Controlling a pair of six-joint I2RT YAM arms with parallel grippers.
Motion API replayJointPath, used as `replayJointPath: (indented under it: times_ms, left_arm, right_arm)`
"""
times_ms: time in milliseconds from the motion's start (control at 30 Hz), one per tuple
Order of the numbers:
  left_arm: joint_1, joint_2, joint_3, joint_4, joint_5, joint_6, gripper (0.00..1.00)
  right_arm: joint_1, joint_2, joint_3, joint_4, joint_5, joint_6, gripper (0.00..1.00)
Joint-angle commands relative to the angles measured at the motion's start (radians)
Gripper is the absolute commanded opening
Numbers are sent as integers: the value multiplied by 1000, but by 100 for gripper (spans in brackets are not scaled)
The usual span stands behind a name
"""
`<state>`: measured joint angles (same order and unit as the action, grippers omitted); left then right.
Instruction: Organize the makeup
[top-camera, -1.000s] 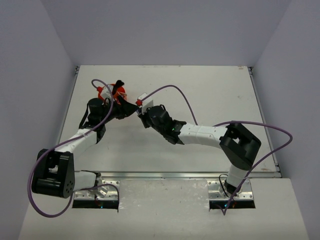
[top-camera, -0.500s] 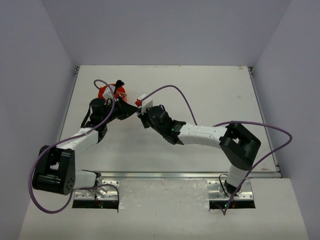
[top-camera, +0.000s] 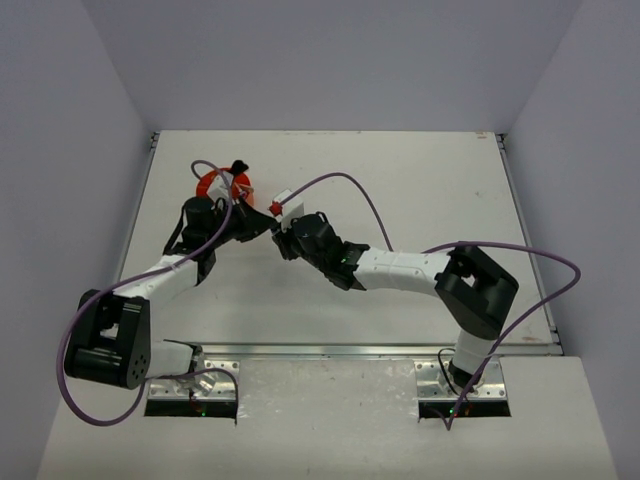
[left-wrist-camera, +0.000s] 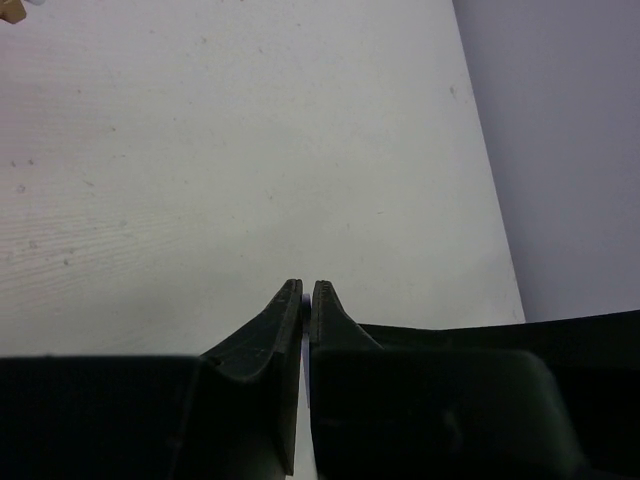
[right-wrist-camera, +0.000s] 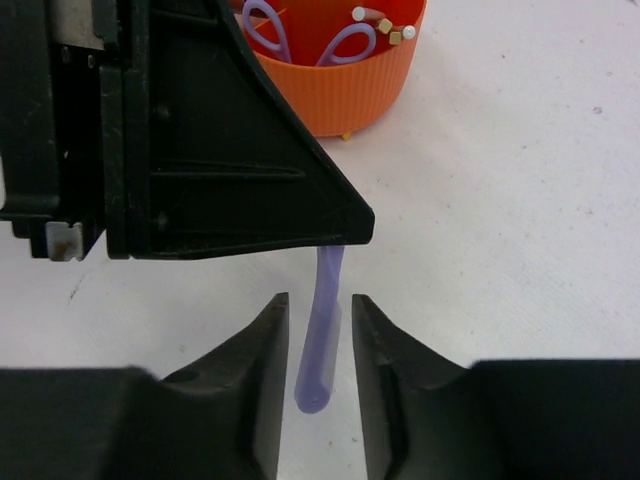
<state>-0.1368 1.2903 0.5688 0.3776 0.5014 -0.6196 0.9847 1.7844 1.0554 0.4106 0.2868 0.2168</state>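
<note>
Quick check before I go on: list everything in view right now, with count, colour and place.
orange tub: one, orange, ribbed, far left part of the table
lilac looped tools: two loops showing, lilac, in the tub
pale sticks: a few tips, whitish, at the tub's rim
black brush: one, black, poking out of the tub
lilac stick: one, lilac, between the two grippers
table: one, white
left gripper: black, shut on the lilac stick
right gripper: black, open around the stick's end
</note>
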Motion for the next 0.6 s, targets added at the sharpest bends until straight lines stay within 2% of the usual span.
replayJointPath:
  times_ms: [0,33,133,200,267,367,467,567]
  left_arm:
    - [4,-14,99,-18,-55,147,0]
    - [11,-26,113,-7,-58,172,0]
    - [33,-71,139,63,-55,288,0]
    - [36,-93,141,118,-44,405,0]
    - [34,-148,115,185,-36,605,0]
    - [36,-191,61,237,-101,819,0]
    - [58,-183,24,283,-126,936,0]
    - [75,-154,12,302,-110,983,0]
  right_arm:
    - [7,-68,-20,-30,-89,3,74]
    - [7,-103,-52,-26,-108,3,83]
    - [8,-216,-141,19,-164,2,94]
    - [8,-256,-215,42,-175,3,95]
    - [7,-334,-302,62,-176,-2,97]
    - [4,-389,-362,63,-147,-16,97]
    - [-6,-409,-393,63,-124,-16,97]
    - [-13,-421,-410,63,-115,-15,97]
